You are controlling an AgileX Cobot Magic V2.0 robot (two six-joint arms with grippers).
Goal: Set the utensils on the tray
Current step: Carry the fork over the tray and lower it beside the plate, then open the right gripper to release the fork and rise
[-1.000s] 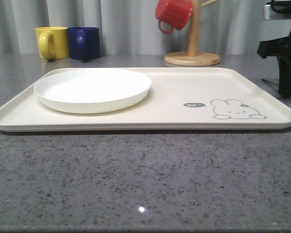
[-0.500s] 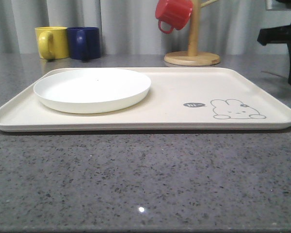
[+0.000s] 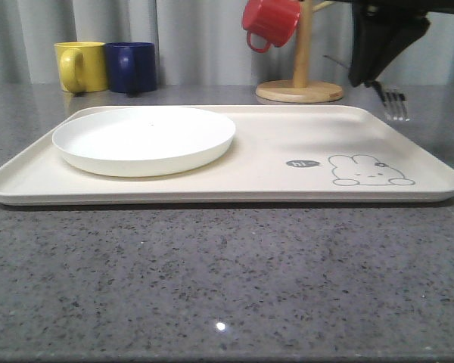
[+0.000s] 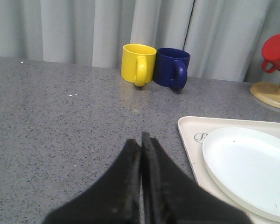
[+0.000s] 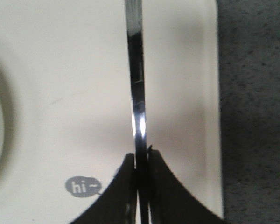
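Fork (image 3: 394, 103) clamped in the right gripper (image 5: 141, 161) hangs over the tray (image 3: 287, 181), which holds no utensils yet; left gripper (image 4: 141, 140), jaws together, waits aside.

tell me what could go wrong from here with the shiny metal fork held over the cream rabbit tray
1. The right gripper pinches the shiny silver metal fork by one thin end, on edge; it could pivot or slip out before release.
2. The fork hangs near the far right edge of the large cream rectangular tray, so a drop may land on the grey counter.
3. The red mug on the wooden stand is close to the right arm and could be knocked.
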